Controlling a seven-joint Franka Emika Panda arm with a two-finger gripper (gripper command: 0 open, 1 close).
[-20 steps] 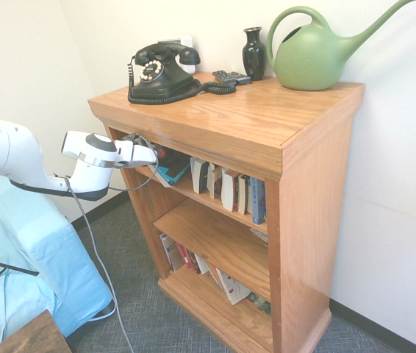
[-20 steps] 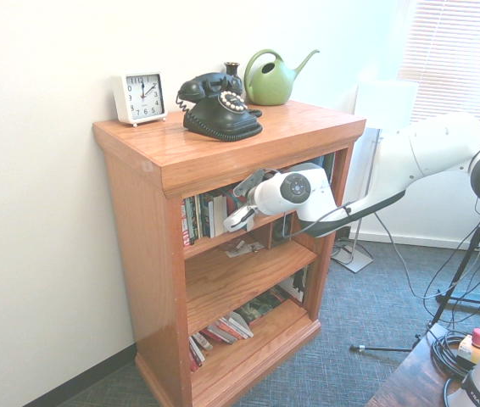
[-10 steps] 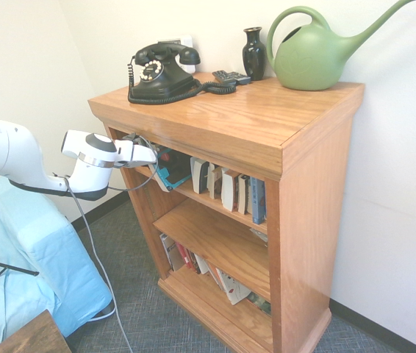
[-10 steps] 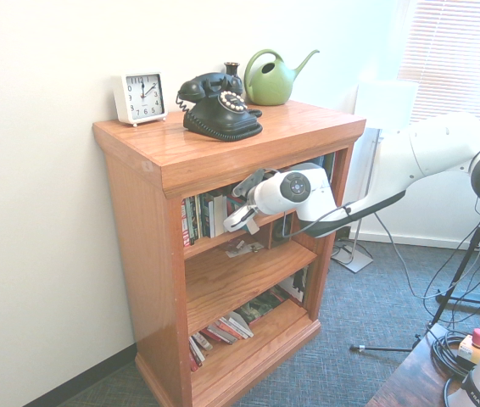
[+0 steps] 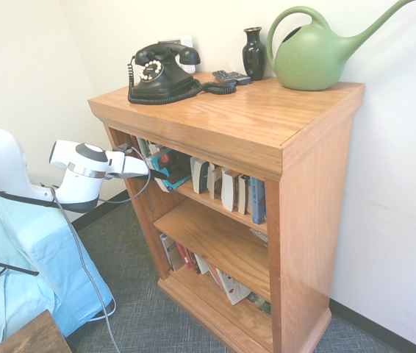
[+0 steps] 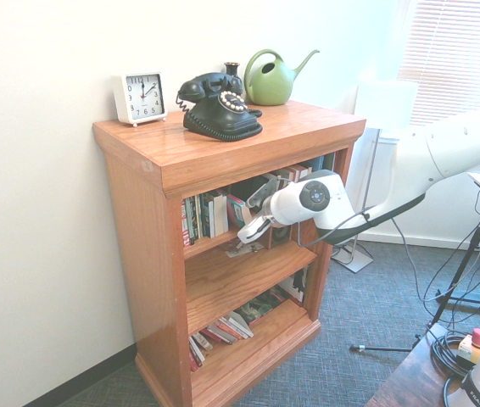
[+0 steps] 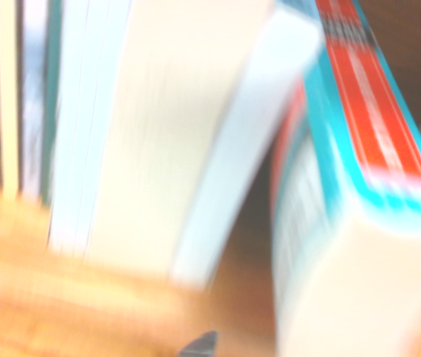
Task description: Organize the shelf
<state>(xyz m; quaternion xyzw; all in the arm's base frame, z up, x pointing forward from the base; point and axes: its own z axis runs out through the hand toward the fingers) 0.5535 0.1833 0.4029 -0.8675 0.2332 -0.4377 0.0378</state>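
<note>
Shelf (image 5: 311, 228), a waist-high wooden bookcase, stands against the wall with its open front toward the robot, books on its top and bottom tiers. It looks heavy and rigid, best left planted while its contents are sorted; the books are the parts to grip.

A blue-and-red book (image 7: 378, 126) leans in the top tier, at about 10 o'clock from the bookcase's middle in the first exterior view. It looks thick and fairly light, with a cover likely smooth enough to slip and pages that may flex; a square pinch across its thickness, near mid-height, should suit it, drawing it upright against its pale neighbors (image 7: 173, 141).

The jaws (image 5: 157, 173) sit just outside that tier, also toward 10 o'clock; whether they are wide or narrow cannot be told. The white arm (image 5: 83, 176) reaches in from 9 o'clock.

Lower books (image 5: 231, 287) slant at 6 o'clock. On the thick top, a black telephone (image 5: 162, 79) sits at 11 o'clock, a dark vase (image 5: 253, 56) at 12 and a green watering can (image 5: 311, 62) at 1. A white clock (image 6: 143, 98) stands at 11 o'clock in the second exterior view.
</note>
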